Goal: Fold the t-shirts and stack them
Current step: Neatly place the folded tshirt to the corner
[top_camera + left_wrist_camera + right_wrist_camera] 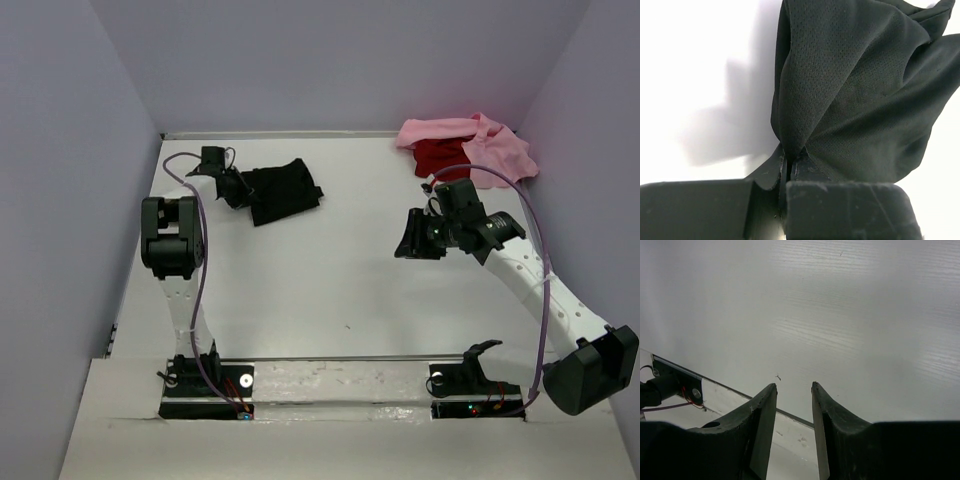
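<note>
- Black, finely perforated cloth: the black t-shirt (283, 190) is lying bunched on the white worktop (330, 290), near the far edge and left of the middle.
- The left gripper (232, 186) is pinching the side of that shirt nearest the worktop's left edge, its jaws closed tight on a fold of cloth.
- The right gripper (412, 245) is hovering over the right half of the worktop, its jaws standing partly apart and holding nothing.
- The pink t-shirt (500, 150) is lying crumpled in the far right corner, draping over the red t-shirt (440, 157).
- The step in hand looks like moving the bunched black shirt into the far left corner. Doing it well probably means the left gripper alone drawing the shirt there gently, low over the worktop, so the cloth is not dragging into new creases.
- The left wrist view is showing the weave and the folds fanning out from the pinch, which the overhead view cannot.
- Only the overhead view is showing the pink and red heap.
- The right wrist view is showing bare worktop between its fingers.
</note>
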You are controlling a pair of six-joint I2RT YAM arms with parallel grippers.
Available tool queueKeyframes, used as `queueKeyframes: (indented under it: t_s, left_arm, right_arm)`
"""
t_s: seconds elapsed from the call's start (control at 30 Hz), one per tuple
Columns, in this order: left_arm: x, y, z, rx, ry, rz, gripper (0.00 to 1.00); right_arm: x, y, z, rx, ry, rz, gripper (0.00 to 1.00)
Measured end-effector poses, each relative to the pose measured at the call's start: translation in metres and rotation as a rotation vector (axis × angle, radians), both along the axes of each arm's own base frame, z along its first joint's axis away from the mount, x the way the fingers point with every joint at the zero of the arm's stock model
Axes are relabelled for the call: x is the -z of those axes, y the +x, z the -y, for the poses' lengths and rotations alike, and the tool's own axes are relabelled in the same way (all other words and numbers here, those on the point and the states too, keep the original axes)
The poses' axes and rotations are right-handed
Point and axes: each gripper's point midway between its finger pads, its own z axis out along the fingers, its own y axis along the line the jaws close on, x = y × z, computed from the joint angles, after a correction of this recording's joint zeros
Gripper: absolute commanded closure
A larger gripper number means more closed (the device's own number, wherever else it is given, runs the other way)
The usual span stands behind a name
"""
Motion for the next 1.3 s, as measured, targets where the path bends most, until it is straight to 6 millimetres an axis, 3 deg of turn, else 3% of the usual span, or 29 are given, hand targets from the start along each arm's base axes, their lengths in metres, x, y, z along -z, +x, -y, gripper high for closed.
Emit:
queueKeyframes:
  t_s: [0.2,0.33,0.67,1.0,1.17,1.3]
  left_arm:
    - [-0.01,0.027,-0.062,-0.21,-0.026,-0.004,1.0]
    - [-0.021,0.055,-0.101,-0.329,-0.05,0.027,1.0]
    - [-0.021,0.08,-0.141,-0.531,-0.131,0.012,1.0]
    - [-0.014,0.082,-0.165,-0.708,-0.174,-0.014,1.0]
    - [0.0,0.07,-0.187,-0.845,-0.222,-0.051,1.0]
    - [-0.004,0.056,-0.214,-0.946,-0.257,-0.064,1.0]
  right_arm:
    - [0.0,-0.001,0.0,-0.002,0.0,-0.006,0.6]
    - [0.001,-0.002,0.0,-0.002,-0.002,-0.01,0.6]
    - [0.003,-0.006,0.002,-0.002,-0.01,-0.029,0.6]
    - [0.006,-0.013,0.005,-0.008,-0.025,-0.054,0.6]
    - [0.007,-0.016,0.007,-0.012,-0.034,-0.068,0.6]
    - [0.003,-0.018,0.008,-0.021,-0.041,-0.069,0.6]
